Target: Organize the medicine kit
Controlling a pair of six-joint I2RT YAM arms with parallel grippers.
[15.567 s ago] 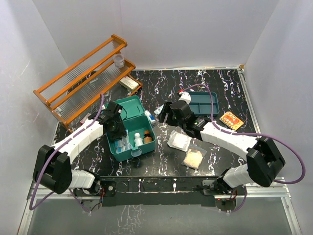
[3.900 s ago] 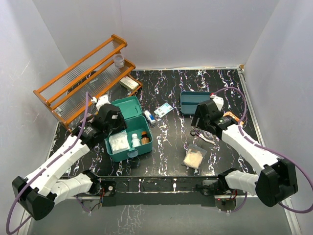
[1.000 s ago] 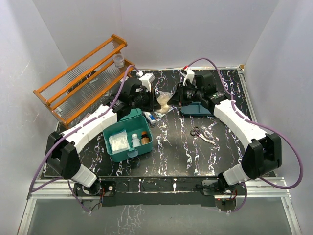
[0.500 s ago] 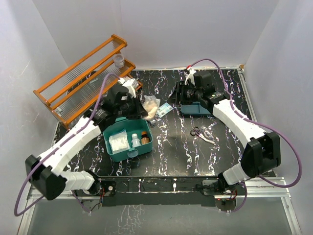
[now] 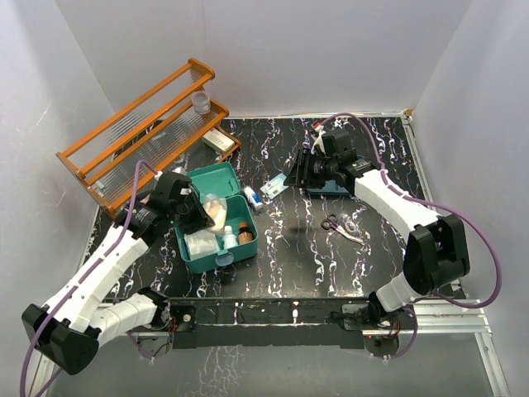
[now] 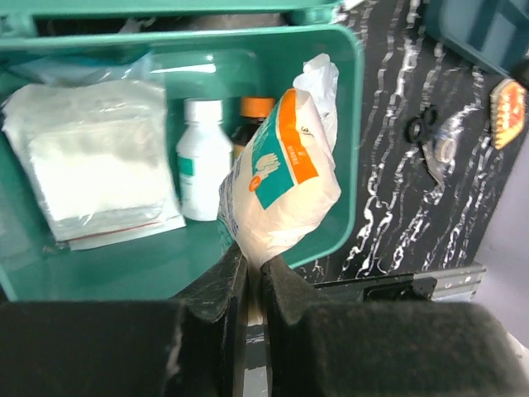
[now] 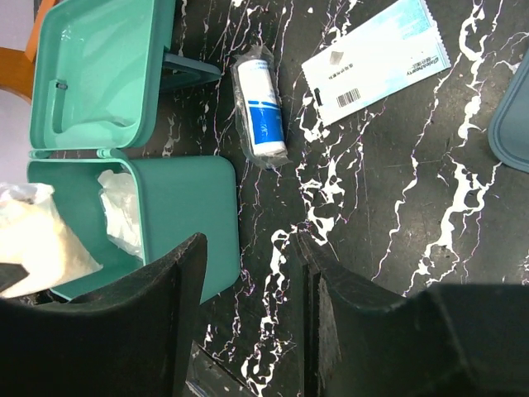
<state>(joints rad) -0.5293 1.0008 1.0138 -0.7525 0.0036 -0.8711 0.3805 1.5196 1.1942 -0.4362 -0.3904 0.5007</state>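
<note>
The left gripper (image 6: 252, 269) was squeezed almost completely shut on one end of a puffy white bag (image 6: 281, 178) with an orange and teal label. So it was a proper pinch, with just the thin edge of the bag between the jaws. The bag hung over the back middle of the open medicine kit (image 6: 351, 107), and I couldn't tell if it touched anything inside.

My guess is this was the drop-it-in step. To do it well, I'd bring the bag down into the free space there. I'd also keep it off the white bottle (image 6: 202, 161) and the brown bottle (image 6: 258, 107) right beside it, so neither tips. I'd only let go once the bag sat below the rim, because it looked soft and could flop over the wall if released high. A flat gauze packet (image 6: 91, 165) filled the left end, so there wasn't much spare room.

The kit sat on the left side of the table (image 5: 281, 265), in front of the left arm, with its lid (image 7: 99, 66) flipped back.

The right gripper (image 7: 248, 331) was roughly half open with nothing in it. It hovered above the table near a bandage roll (image 7: 260, 116) and a flat paper packet (image 7: 376, 62).
</note>
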